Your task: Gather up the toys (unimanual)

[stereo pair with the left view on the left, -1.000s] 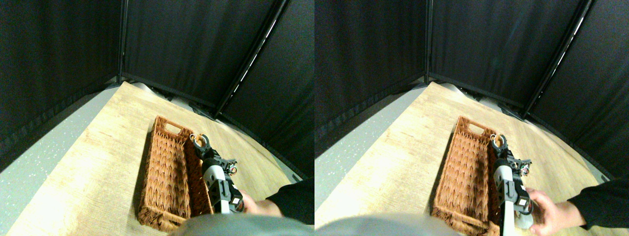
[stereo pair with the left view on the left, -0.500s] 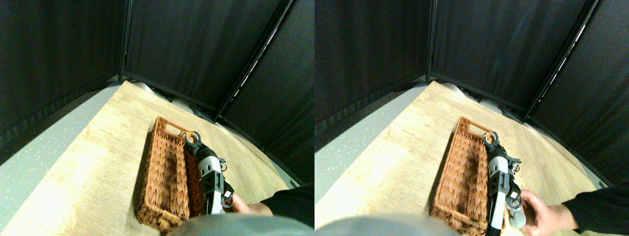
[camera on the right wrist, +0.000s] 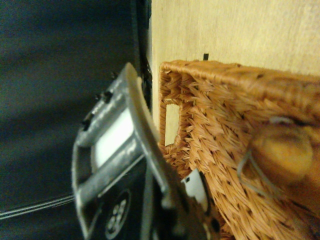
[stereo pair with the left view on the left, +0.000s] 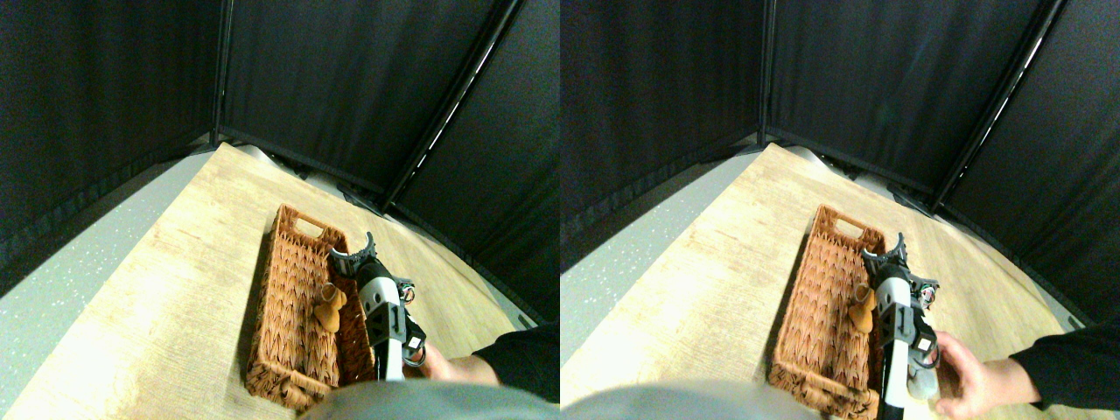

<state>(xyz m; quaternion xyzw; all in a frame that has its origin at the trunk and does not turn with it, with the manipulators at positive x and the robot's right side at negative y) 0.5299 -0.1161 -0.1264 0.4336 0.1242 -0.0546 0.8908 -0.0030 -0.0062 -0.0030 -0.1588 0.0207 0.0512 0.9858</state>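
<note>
Worktop [stereo pair with the left view on the left: 175, 289]: pale wood, carries the basket.
Basket [stereo pair with the left view on the left: 293, 289]: brown wicker, long; handle slot at far end.
Right gripper [stereo pair with the left view on the left: 353, 254]: above the basket's right wall; fingers [stereo pair with the left view on the left: 341, 257] spread, released, nothing between them.
Person's hand [stereo pair with the left view on the left: 446, 366]: low right, beside the arm.
Tan toy [stereo pair with the left view on the left: 329, 305]: inside the basket, against its right wall, white loop cord attached.

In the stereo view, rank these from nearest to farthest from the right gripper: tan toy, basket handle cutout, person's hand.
From the right gripper:
1. Tan toy, just below, inside the basket.
2. Handle cutout, at the basket's far end; nearly as close, so hard to separate from the toy.
3. Person's hand, back beside the arm's base.
</note>
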